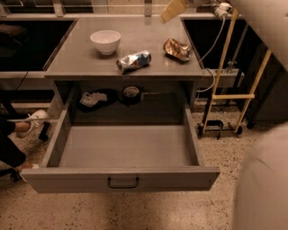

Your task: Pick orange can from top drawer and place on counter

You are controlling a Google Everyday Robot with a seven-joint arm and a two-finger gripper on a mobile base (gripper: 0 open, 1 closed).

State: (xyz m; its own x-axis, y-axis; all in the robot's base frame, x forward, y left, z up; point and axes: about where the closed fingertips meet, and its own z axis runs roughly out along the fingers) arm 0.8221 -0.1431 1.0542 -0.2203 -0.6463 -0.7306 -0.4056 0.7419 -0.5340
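The orange can (177,48), crumpled and shiny, lies on the counter (139,33) near its right edge. My gripper (173,10) is at the top of the camera view, above and behind the can, apart from it and holding nothing that I can see. The top drawer (121,174) is pulled wide open below the counter, and its grey floor is bare. Its black handle (122,183) faces me.
A white bowl (105,41) and a silver-and-blue can (133,61) lying on its side share the counter. Dark items (131,93) sit in the recess behind the drawer. A yellow-framed stand (229,85) is at the right. My arm's white body (265,179) fills the lower right.
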